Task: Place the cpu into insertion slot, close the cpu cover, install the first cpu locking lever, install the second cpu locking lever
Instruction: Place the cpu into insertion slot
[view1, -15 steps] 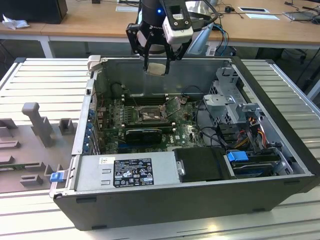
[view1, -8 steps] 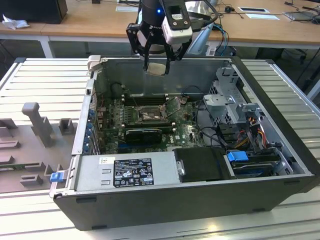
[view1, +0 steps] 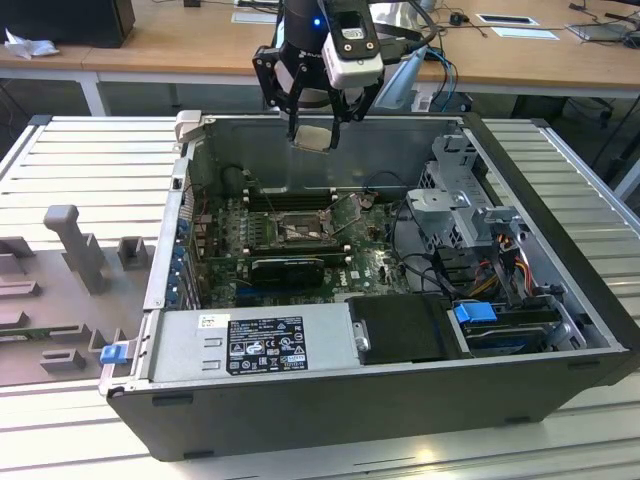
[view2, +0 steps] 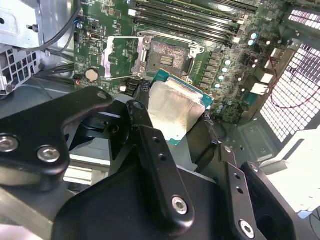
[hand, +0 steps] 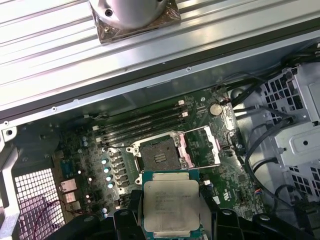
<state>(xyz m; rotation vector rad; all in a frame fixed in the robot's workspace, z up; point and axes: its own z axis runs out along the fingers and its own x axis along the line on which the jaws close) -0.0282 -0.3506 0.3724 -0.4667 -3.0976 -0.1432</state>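
My gripper (view1: 312, 128) hangs above the open computer case, shut on the cpu (view1: 314, 137). In both wrist views the cpu (hand: 171, 204) (view2: 173, 111) shows as a flat square chip with a silver top and a green edge, clamped between two black fingers (view2: 142, 114). Below it the insertion slot (hand: 159, 153) (view2: 165, 56) (view1: 297, 229) lies open on the green board, contacts exposed. The cpu cover (hand: 203, 145) (view2: 118, 58) is a silver frame swung open to one side of the slot.
Long black memory slots (hand: 145, 123) run beside the socket. A grey power-supply box (view1: 252, 343) fills the case's front, and a metal drive cage (view1: 465, 200) with cables stands at the exterior view's right. A grey fixture (view1: 75, 245) sits outside the case on the left.
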